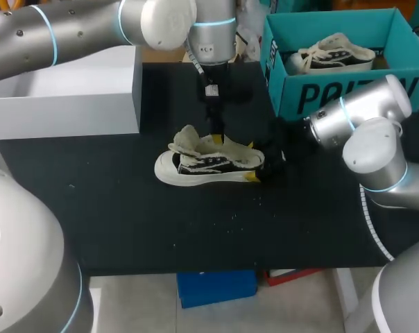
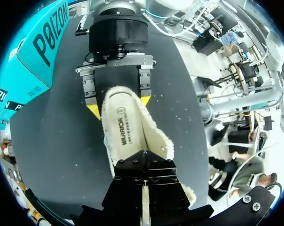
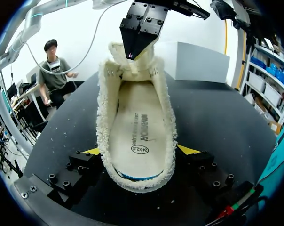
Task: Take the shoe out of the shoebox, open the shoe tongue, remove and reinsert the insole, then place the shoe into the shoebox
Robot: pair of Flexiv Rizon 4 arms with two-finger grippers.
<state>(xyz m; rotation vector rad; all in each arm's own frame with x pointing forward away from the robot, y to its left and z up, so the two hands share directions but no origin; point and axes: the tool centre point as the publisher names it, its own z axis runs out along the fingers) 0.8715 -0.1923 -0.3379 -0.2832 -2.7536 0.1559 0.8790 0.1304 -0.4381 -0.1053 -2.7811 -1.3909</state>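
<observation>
- The shoe (image 1: 209,165) sits on its sole mid-table (image 1: 126,215), out of the shoebox (image 1: 334,97), toe toward my left side. It has a chunky white rubber sole, a black upper and pale laces.
- It's lined inside with shaggy cream fleece (image 3: 103,117), curling out over the collar. The smooth, flat cream insole (image 3: 139,127) lies in the footbed, with dark print on it.
- The fluffy tongue (image 3: 119,54) is flipped up and forward, so the opening is wide.
- The right gripper (image 3: 140,150) is clamped on the heel, a yellow tip pressed into each fleecy side.
- The left gripper (image 3: 131,54) comes straight down, with its black fingers pinched together into a wedge above the shoe's opening. I can't tell if anything's caught between them.
- The shoebox is matte teal cardboard, open-topped, at the far right corner, with a second shoe (image 1: 331,55) lying inside.
- A plain white box (image 1: 71,97) stands at the far left.
</observation>
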